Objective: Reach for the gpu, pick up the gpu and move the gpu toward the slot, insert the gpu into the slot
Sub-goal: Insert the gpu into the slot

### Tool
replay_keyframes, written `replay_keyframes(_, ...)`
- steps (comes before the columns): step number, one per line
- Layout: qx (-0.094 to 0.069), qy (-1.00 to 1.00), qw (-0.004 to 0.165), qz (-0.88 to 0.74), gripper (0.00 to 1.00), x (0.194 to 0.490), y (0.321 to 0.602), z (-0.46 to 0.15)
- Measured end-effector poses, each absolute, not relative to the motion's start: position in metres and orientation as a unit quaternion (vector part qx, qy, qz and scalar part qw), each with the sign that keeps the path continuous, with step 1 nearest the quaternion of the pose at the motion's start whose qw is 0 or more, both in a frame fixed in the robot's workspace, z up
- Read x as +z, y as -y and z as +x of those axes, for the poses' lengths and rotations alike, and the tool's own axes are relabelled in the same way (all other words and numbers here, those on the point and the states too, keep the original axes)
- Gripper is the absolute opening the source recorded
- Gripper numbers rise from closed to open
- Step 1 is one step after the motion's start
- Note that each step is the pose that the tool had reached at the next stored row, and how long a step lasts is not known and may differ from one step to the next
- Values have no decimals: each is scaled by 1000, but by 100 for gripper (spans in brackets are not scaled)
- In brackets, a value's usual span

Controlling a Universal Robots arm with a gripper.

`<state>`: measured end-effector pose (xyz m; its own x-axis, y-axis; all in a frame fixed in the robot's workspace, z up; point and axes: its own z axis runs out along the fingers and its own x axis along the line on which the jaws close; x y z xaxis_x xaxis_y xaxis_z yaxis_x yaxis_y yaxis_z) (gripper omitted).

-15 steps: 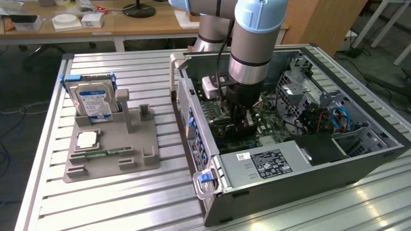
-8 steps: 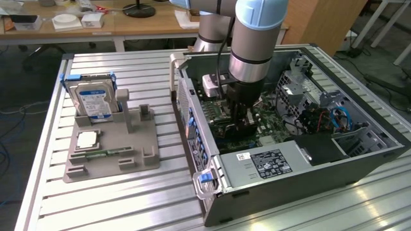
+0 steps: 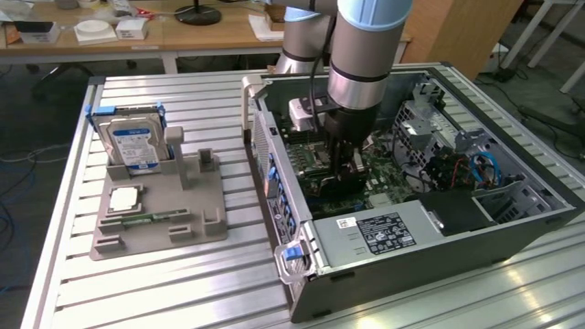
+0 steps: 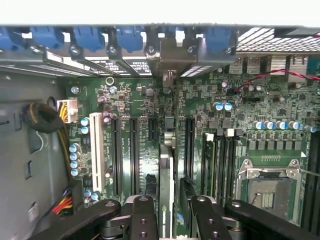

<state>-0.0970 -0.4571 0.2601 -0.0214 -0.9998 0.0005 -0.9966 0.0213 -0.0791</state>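
Fingers [image 4: 168,220] of mine are part open on either side of the gpu [image 4: 166,175], which I see edge-on as a slim card running upright between them in the wrist view, its metal bracket [image 4: 169,52] standing at the case's rear wall. Arm position: I am reaching down into the open computer case [image 3: 366,288], which lies on its side on the slatted tabletop [image 3: 137,288]; in the exterior view my fingers [image 3: 346,179] sit just above the motherboard [image 3: 388,181], near the middle of the case. Whether the card is fully seated in the slot I cannot tell; it stands in line with the dark expansion slots [image 4: 134,150] on the green board, with the white slot [image 4: 96,150] further off to one side and the processor socket [image 4: 267,187] on the other. Outside the case, at roughly 9 o'clock from it in the exterior view, the grey holder tray [image 3: 164,219] rests on the tabletop, carrying the silver hard drive [image 3: 133,144] upright at its far end and a small green memory stick [image 3: 151,218] lying flat nearer the front.
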Motion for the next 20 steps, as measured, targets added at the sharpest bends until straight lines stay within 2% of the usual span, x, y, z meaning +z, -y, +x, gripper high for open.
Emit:
replay_keyframes(6,-29,-714,28,-699,33,270,457,-97)
replay_keyframes(8,-29,-714,28,-699,25,270,457,-97)
replay_keyframes(9,-29,-714,28,-699,25,270,457,-97)
replay_keyframes(12,-29,-714,28,-699,10,270,457,-97)
replay_keyframes(20,-29,-714,28,-699,10,270,457,-97)
